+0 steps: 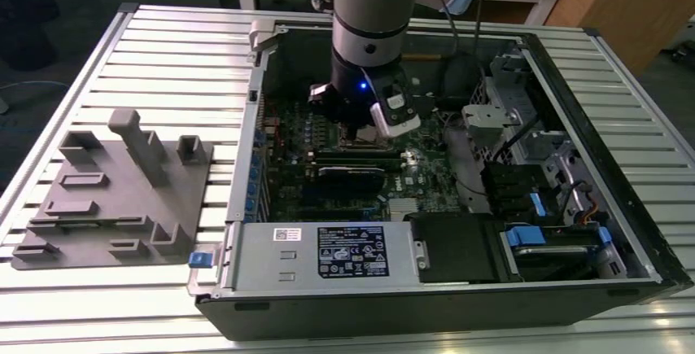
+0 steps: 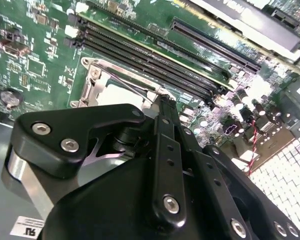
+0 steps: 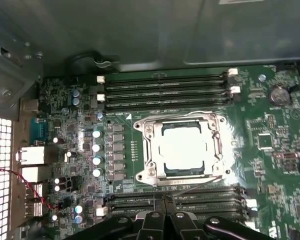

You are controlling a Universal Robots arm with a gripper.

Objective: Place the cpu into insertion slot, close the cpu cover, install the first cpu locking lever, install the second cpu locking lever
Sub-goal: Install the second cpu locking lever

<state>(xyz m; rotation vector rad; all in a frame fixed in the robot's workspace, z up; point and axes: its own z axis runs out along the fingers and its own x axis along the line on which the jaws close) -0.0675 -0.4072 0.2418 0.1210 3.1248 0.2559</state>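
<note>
Your cpu point(image 3: 184, 149) already sits flat in the insertion slot point(image 3: 217, 142) on the green board, and the cpu cover point(image 3: 149, 150) lies down around it, its window framing the bright metal top. Thin wire levers point(image 3: 190, 114) run along the socket's edges; I judge the work now to be on a locking lever. Your tool point(image 3: 162, 216) hangs just beside the socket's edge, next to the black memory slots point(image 3: 165, 90), its fingers drawn narrow and, as far as I can see, holding nothing. To do this well, press on the wire alone, keep clear of the cover's rim, and avoid the neighbouring slots.
</note>
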